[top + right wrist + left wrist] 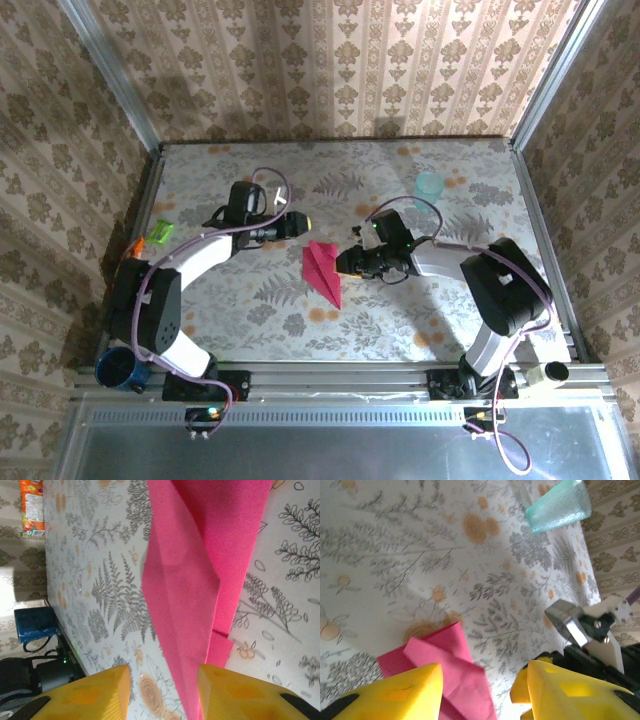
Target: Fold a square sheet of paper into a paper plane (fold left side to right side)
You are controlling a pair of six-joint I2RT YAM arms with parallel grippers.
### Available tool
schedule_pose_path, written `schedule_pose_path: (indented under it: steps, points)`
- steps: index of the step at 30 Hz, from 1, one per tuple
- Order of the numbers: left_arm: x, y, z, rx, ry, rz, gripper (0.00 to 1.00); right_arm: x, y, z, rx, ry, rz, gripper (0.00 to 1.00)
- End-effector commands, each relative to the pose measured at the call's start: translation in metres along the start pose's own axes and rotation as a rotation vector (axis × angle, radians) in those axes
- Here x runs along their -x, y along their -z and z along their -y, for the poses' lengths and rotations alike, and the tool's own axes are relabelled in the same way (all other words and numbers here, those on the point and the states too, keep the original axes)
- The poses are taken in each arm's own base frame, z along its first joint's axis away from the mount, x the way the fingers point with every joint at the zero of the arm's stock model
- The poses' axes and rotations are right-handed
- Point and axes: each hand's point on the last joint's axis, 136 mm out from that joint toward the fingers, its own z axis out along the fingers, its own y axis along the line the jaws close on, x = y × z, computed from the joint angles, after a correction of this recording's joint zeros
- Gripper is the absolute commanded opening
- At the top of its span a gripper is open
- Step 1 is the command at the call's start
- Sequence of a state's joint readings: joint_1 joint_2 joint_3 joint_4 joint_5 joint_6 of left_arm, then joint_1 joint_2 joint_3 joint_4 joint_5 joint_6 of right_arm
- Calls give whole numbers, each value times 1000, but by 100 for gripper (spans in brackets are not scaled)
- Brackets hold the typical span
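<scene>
While the paper plane (322,270), a narrow pointed dart of plain magenta-red paper with a centre crease, lies flat near the middle of the floral-patterned bench (400,330) with its tip toward the near right, the two arms flank it: the left jaws hang just off its far left corner, and the right jaws sit just beside its right edge. Seen from the left wrist, the left jaws stand apart, their yellow fingers (395,695) spread with magenta paper and some bare bench in view between them; the layered end of the plane runs behind the finger on that picture's left, and I cannot tell whether they touch. Seen from the right wrist, the right jaws are likewise parted, yellow fingers (85,695) well separated, and the paper narrows down beside the finger on that picture's right without being pinched. A pale teal ribbed cup (429,184) stands toward the far right of the bench, well apart from the plane. Small green and orange packets (150,238) lie at the left edge, and a dark blue mug (118,368) sits by the near left corner
</scene>
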State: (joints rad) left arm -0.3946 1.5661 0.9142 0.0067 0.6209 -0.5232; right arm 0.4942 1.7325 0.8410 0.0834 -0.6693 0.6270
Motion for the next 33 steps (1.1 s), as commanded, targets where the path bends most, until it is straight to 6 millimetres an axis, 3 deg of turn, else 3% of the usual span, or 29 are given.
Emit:
schedule_pose_path:
  steps: [1,10,18,20,23,27,30,33]
  points:
    - [-21,-8,-11,-26,41,-41,49,12,-9,1,22,24,21,42]
    - [-42,-41,-19,-70,92,-112,48,11,-9,4,15,18,29,43]
    - [-48,-64,-28,-75,115,-140,46,6,1,3,8,14,48,43]
    - [-54,-73,-18,-92,98,-164,43,4,4,3,8,14,53,43]
    - [-55,-79,-16,-103,98,-169,35,2,10,4,11,8,66,43]
    - [-51,-79,-12,-125,100,-151,15,4,24,2,37,1,116,43]
    - [-42,-72,-2,-143,72,-118,8,7,39,2,54,-9,172,44]
    - [-23,-54,17,-178,18,-60,6,12,57,-3,81,-17,238,52]
